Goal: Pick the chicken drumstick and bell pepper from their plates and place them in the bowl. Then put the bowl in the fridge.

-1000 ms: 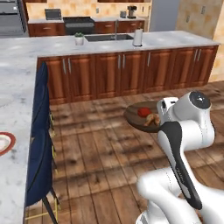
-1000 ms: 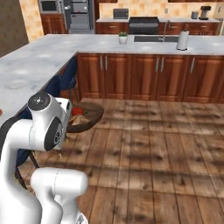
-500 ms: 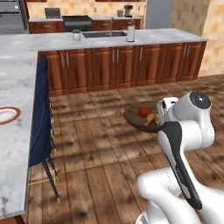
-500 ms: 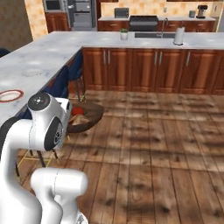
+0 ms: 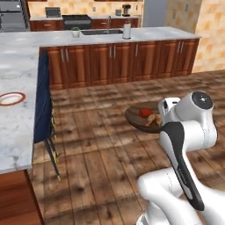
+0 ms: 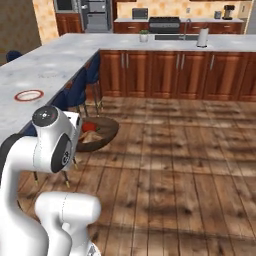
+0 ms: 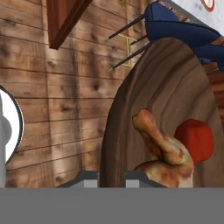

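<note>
Carrying the bowl (image 5: 141,117) with chicken drumstick (image 7: 162,151) and bell pepper (image 7: 196,140), the hand (image 7: 110,177), clamped on its rim at frame bottom, must next reach the fridge (image 6: 97,14).

A home kitchen: dark cherry-wood base cabinets (image 5: 118,59) under a grey-white marble counter (image 5: 26,79), a black stove (image 6: 161,24), a steel sink faucet (image 6: 186,27), and wood-plank flooring (image 6: 190,165).

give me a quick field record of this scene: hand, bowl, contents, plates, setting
hand: shut on the rim of the wide dark brown wooden bowl, carried above the wood floor
bowl contents: golden-brown chicken drumstick and round red bell pepper, side by side
plates: white plate with red-brown rim and plain white plate on the grey marble counter
nearby: dark blue chair at the counter
fridge: steel, far back
</note>
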Controlling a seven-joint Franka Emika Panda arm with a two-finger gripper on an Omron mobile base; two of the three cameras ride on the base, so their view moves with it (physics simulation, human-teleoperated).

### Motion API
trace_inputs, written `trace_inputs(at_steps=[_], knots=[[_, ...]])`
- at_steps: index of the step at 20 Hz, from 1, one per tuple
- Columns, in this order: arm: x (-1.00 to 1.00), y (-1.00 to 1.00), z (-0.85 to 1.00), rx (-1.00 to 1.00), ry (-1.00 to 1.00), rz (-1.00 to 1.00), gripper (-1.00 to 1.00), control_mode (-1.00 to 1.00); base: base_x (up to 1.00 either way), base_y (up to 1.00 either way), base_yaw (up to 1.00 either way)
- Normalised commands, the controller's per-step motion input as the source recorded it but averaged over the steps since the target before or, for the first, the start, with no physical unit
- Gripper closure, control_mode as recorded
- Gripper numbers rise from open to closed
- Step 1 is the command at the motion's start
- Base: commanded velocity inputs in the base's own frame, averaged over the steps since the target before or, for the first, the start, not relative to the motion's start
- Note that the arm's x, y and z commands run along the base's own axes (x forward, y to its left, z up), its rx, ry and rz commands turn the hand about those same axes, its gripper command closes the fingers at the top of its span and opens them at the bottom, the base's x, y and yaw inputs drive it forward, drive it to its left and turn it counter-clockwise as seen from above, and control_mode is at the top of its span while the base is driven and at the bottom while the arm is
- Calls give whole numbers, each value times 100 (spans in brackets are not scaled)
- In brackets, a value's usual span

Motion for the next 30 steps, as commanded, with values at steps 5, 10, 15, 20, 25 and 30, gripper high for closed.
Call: trace_inputs(at_steps=[5,10,15,20,25,30], knots=[[0,0,0,0,0,0,100,100,-5,88,0],[0,0,0,0,0,0,100,100,0,93,0],[0,0,0,0,0,0,100,100,0,94,0],[0,0,0,0,0,0,100,100,0,94,0],[0,0,0,0,0,0,100,100,0,94,0],[0,0,0,0,0,0,100,100,0,94,0]])
